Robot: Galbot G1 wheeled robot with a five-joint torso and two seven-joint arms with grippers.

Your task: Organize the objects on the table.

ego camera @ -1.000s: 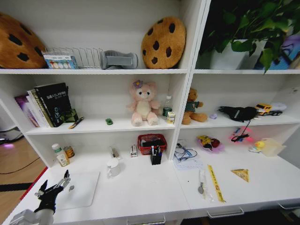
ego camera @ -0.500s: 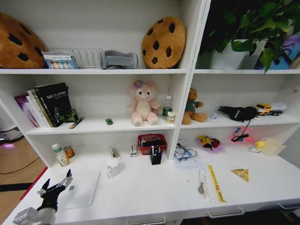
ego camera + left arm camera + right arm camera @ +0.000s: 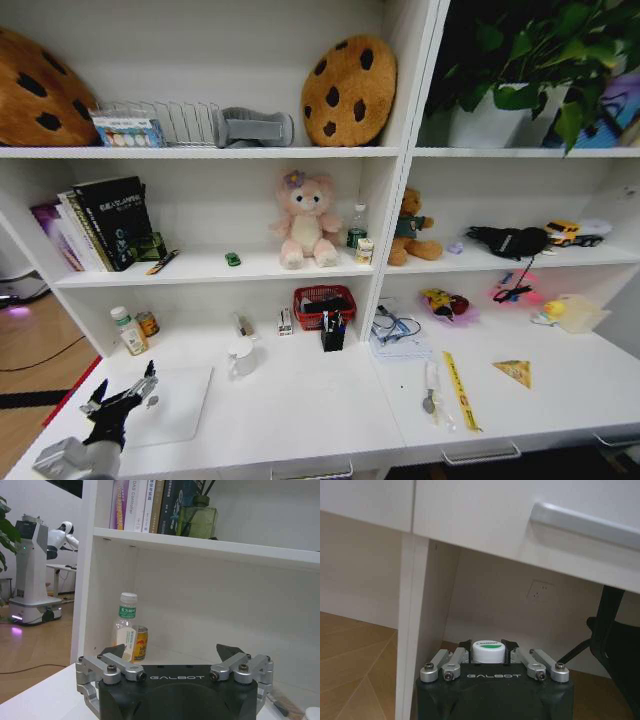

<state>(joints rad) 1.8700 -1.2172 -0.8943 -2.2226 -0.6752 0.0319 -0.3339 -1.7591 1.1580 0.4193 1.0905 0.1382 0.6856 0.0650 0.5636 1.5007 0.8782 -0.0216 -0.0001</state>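
Note:
Low at the table's [image 3: 300, 410] left end, my left gripper [image 3: 124, 388] hangs open and empty over the near-left corner of the flat silver laptop [image 3: 175, 405]. In the left wrist view that gripper [image 3: 173, 653] spreads its fingers [image 3: 116, 652] wide toward a green-labelled bottle [image 3: 125, 630] and a can [image 3: 140, 642]. My right gripper [image 3: 487, 649] is below the desk front, shut on the white, green-labelled jar [image 3: 487, 647]. A yellow ruler [image 3: 460, 390], a yellow triangle [image 3: 515, 372] and pens in a black holder [image 3: 333, 335] lie on the table. A tiny green toy car [image 3: 232, 259] sits on the shelf.
A bottle [image 3: 125, 330] and a can [image 3: 148, 323] stand at the back left, with a white mug [image 3: 240, 357] and a red basket [image 3: 323, 305] near the middle. Books, plush toys and cookie cushions fill the shelves. A drawer handle [image 3: 585, 522] runs above my right gripper.
My left gripper has shifted a little along the laptop's left edge and kept about the same height, staying open. Everything on the table has stayed put.

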